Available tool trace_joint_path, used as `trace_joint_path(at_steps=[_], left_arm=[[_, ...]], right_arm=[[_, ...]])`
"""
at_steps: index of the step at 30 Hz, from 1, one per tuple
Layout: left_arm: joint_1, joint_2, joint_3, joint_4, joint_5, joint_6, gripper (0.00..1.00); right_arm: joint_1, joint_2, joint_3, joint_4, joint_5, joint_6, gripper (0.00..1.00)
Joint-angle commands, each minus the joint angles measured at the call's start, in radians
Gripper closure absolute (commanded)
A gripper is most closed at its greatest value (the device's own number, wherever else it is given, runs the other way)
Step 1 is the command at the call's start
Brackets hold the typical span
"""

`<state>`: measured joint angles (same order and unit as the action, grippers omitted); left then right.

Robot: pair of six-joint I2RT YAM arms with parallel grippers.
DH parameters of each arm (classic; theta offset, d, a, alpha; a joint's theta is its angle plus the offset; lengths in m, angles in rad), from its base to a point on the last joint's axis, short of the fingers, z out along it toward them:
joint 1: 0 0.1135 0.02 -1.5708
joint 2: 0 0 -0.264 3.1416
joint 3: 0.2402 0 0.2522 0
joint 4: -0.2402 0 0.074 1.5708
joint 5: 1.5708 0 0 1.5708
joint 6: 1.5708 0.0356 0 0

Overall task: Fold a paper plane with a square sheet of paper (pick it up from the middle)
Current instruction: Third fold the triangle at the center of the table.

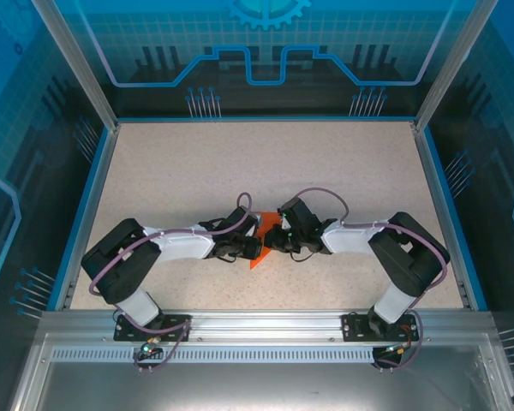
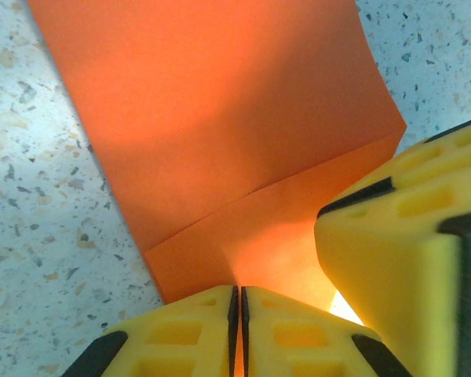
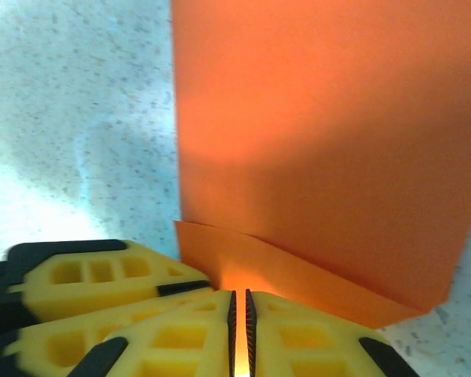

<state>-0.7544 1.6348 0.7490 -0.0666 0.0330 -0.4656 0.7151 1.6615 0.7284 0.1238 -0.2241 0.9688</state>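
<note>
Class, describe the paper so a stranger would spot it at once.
On the speckled table, look at the middle of its near half. There the left claw and the right claw both press on a folded sheet of paper, the only bright orange thing there.

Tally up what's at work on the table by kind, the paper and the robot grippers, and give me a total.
Orange sheet of paper: 1
Grippers: 2, the left gripper and the right gripper, both pressing on the paper's folded strip
Total: 3
</note>
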Motion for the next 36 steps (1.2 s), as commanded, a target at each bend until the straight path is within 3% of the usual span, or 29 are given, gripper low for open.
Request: trace_joint_path(at_steps=[1, 12, 19, 29, 36], left_arm=[[0.002, 0.02, -0.016, -0.001, 0.009, 0.018, 0.87], [0.002, 0.017, -0.026, -0.009, 0.008, 0.031, 0.88], [0.002, 0.022, -0.034, -0.016, -0.001, 0.036, 0.9], [0.002, 0.035, -0.029, -0.018, 0.0, 0.037, 0.91], [0.002, 0.037, -0.026, -0.029, -0.002, 0.043, 0.91]], right_arm=[[0.01, -0.007, 0.013, 0.021, -0.027, 0.007, 0.86], [-0.008, 0.077, -0.027, 0.03, 0.029, 0.028, 0.87], [-0.077, 0.009, -0.088, 0.203, -0.095, 0.056, 0.85], [-0.101, 0.064, -0.098, 0.118, -0.044, 0.031, 0.86], [-0.11, 0.001, -0.096, 0.078, -0.028, 0.028, 0.86]])
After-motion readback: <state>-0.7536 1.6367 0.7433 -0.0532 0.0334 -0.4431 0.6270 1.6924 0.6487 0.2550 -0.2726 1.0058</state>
